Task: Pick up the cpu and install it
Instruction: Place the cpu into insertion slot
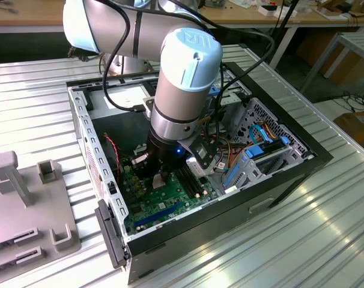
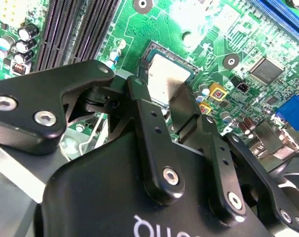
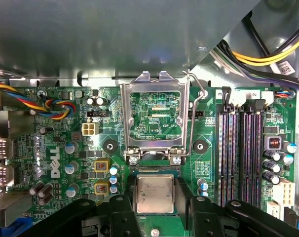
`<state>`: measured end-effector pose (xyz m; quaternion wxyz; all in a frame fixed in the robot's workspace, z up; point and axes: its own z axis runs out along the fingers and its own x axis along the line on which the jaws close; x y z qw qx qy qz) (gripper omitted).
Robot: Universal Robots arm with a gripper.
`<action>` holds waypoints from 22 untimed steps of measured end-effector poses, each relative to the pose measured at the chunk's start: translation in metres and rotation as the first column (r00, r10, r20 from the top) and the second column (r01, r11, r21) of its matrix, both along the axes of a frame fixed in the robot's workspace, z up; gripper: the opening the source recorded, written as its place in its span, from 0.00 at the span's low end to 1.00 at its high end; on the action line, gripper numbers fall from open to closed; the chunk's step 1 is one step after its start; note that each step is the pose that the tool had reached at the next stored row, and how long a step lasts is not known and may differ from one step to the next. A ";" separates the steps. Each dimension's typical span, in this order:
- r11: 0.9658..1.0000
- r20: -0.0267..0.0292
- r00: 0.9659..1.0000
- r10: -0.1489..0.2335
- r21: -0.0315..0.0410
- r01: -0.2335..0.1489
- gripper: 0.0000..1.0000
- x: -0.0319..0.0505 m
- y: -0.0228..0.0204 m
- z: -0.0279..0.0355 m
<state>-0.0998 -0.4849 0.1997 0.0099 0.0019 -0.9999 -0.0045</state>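
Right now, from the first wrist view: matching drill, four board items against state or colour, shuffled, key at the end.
Items:
1 cpu
2 socket lid
3 memory slots
4 twisted wires

States:
A swung open
B long, black, side by side
C silver-grey, lying flat
D multicoloured

Pairs: 1-C, 2-A, 3-B, 4-D

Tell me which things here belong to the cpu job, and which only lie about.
For the job: cpu, gripper part open around it, open socket frame.
Lying about: memory slots, coloured cables, grey holders beside the case.
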 end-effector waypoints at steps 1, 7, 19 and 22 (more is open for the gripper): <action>1.000 0.000 1.000 0.000 0.000 0.000 0.46 0.0000 0.0000 0.0001; 1.000 -0.004 1.000 0.000 0.000 0.000 0.46 -0.0001 0.0000 0.0100; 1.000 -0.012 1.000 0.000 0.000 0.000 0.14 0.0002 -0.0001 0.0213; 1.000 -0.012 1.000 0.000 0.000 0.000 0.11 0.0001 0.0000 0.0213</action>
